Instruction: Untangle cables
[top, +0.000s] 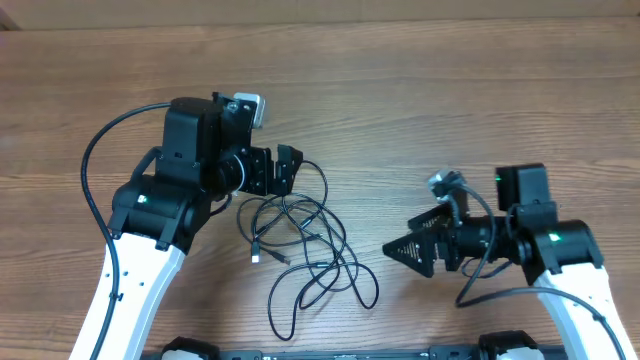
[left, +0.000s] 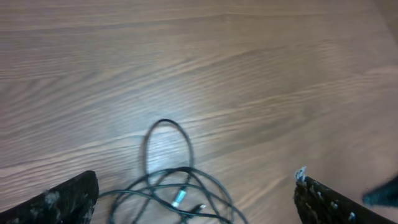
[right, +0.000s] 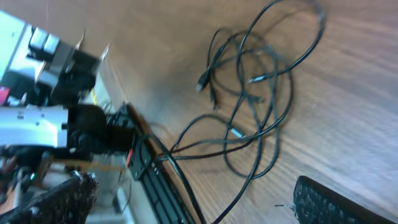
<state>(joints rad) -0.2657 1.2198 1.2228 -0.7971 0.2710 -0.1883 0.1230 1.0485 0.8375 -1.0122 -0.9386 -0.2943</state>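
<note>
The cables (top: 305, 240) are thin black cords lying in a loose tangle of loops on the wooden table, with small plugs near the left side of the bunch. My left gripper (top: 283, 170) is open and empty at the tangle's top edge. In the left wrist view the cables (left: 177, 190) lie between its spread fingers (left: 196, 190). My right gripper (top: 408, 237) is open and empty, to the right of the tangle and apart from it. In the right wrist view the cables (right: 255, 81) lie ahead of its fingers (right: 193, 196).
Thicker black arm cables (top: 95, 150) loop off both arms, by the left arm and the right arm (top: 480, 290). A black rail (top: 350, 352) runs along the table's front edge and shows in the right wrist view (right: 155, 186).
</note>
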